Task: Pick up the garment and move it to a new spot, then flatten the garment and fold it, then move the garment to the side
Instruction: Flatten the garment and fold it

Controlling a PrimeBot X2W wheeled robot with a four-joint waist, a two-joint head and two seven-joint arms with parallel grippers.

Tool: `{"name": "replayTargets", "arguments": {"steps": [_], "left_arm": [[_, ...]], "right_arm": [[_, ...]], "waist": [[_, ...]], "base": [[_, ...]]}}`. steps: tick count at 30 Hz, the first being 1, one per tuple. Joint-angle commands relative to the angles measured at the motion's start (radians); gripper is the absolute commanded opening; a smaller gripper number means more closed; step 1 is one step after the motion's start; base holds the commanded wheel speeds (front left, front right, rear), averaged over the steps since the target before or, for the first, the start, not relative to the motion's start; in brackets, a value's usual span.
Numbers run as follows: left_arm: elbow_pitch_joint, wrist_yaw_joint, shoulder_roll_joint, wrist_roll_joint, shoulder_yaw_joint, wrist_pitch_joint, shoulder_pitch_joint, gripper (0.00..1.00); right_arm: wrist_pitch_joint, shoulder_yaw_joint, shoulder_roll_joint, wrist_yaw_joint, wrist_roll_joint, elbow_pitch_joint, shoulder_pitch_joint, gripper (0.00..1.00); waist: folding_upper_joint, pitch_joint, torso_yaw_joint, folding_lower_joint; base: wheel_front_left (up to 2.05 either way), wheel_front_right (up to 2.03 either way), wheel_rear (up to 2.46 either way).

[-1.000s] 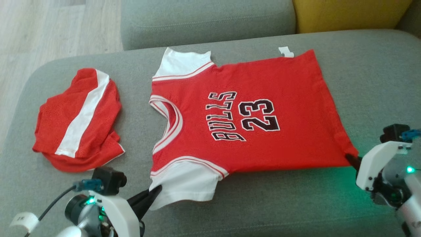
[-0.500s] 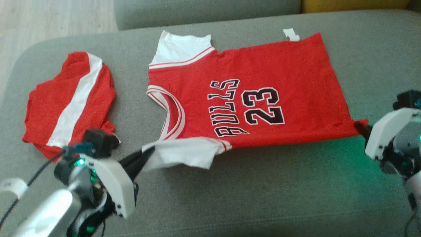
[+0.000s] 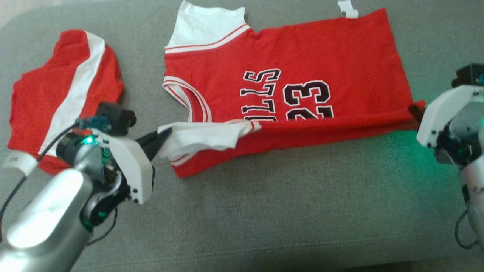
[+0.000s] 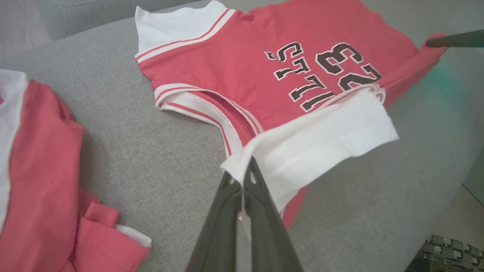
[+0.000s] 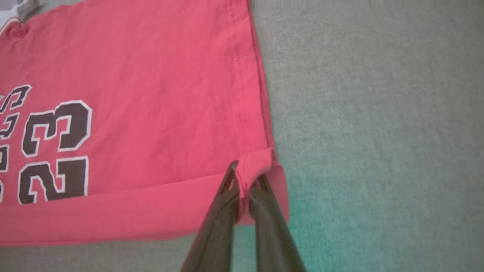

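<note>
Red jersey (image 3: 302,49) (number 23 part covered) lies spread on grey cushion (image 3: 264,211), near edge raised and folded toward middle. Left gripper (image 3: 162,134) clamped on white sleeve (image 4: 321,143). Right gripper (image 3: 413,110) clamped on hem corner (image 5: 257,162). Red shorts (image 3: 56,94) lie beside jersey, apart.

You're looking at a grey sofa cushion (image 3: 264,226) lying beneath everything. At nine o'clock, a bunched red cloth (image 3: 34,94) is resting on it, its white stripe (image 3: 73,90) running from one toward seven o'clock.
</note>
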Motion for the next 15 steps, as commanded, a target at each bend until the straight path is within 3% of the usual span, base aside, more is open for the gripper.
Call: {"name": "replayTargets", "arguments": {"steps": [1,7,8,9,10,11,12,15], "left_arm": [[-0.002,-0.007,0.029,0.013,0.049,-0.010,-0.077,0.00],[0.099,-0.032,0.004,0.046,0.026,-0.034,-0.160,0.00],[0.117,-0.035,-0.001,0.053,0.022,-0.041,-0.172,0.00],[0.134,-0.035,-0.006,0.063,0.019,-0.051,-0.185,0.00],[0.151,-0.033,-0.011,0.076,0.017,-0.064,-0.199,0.15],[0.168,-0.030,-0.017,0.091,0.014,-0.078,-0.213,0.85],[0.187,-0.024,-0.023,0.103,0.014,-0.092,-0.226,1.00],[0.239,0.002,-0.046,0.137,0.021,-0.148,-0.268,1.00]], "right_arm": [[-0.014,-0.004,-0.005,0.007,-0.012,-0.016,-0.049,0.00],[-0.032,-0.020,0.010,0.007,-0.033,0.044,-0.120,0.00],[-0.039,-0.026,0.013,0.007,-0.037,0.054,-0.131,0.34],[-0.051,-0.029,0.013,0.007,-0.046,0.063,-0.141,1.00],[-0.067,-0.033,0.015,0.007,-0.056,0.071,-0.152,1.00],[-0.085,-0.040,0.018,0.007,-0.062,0.079,-0.162,1.00],[-0.104,-0.052,0.023,0.007,-0.064,0.087,-0.172,1.00],[-0.204,-0.097,0.038,0.007,-0.078,0.104,-0.209,1.00]], "waist": [[0.0000,0.023,-0.001,0.0000],[0.0000,0.067,-0.002,0.0000],[0.0000,0.072,-0.002,0.0000],[0.0000,0.077,-0.002,0.0000],[0.0000,0.081,-0.003,0.0000],[0.0000,0.084,-0.003,0.0000],[0.0000,0.086,-0.003,0.0000],[0.0000,0.088,-0.005,0.0000]], "base": [[0.00,0.00,0.00],[0.00,0.00,0.00],[0.00,0.00,0.00],[0.00,0.00,0.00],[0.00,0.00,0.00],[0.00,0.00,0.00],[0.00,0.00,0.00],[0.00,0.00,0.00]]}}
